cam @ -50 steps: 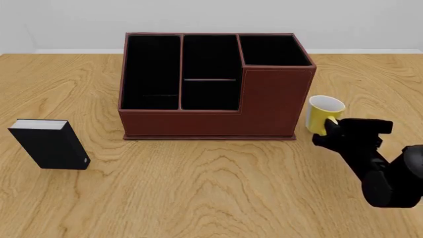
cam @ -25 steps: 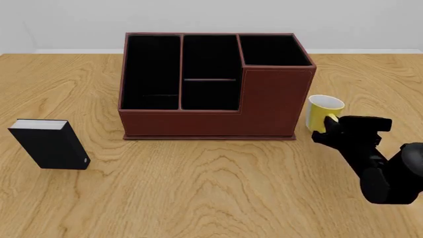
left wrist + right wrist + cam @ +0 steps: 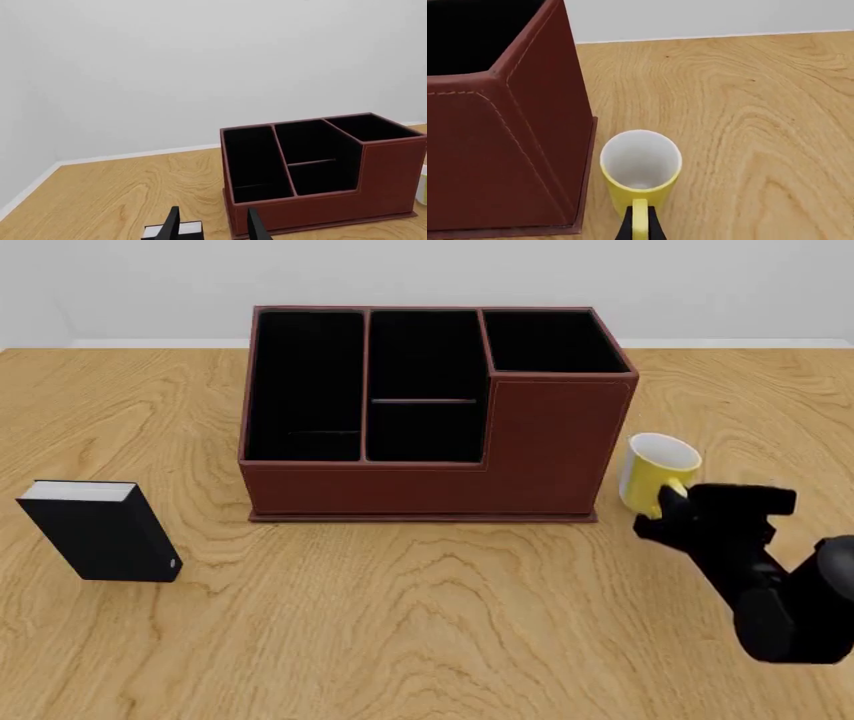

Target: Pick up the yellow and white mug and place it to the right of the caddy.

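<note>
Right gripper (image 3: 639, 231) tips in view, pinching mug (image 3: 640, 172) handle.

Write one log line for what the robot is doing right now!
right tool: shut on yellow mug handle | mug: upright, right of brown caddy | left tool: open, holding nothing | black block: left of caddy

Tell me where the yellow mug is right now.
In the front view the yellow mug stands upright on the table just right of the caddy, its handle pinched by the right gripper.
</note>
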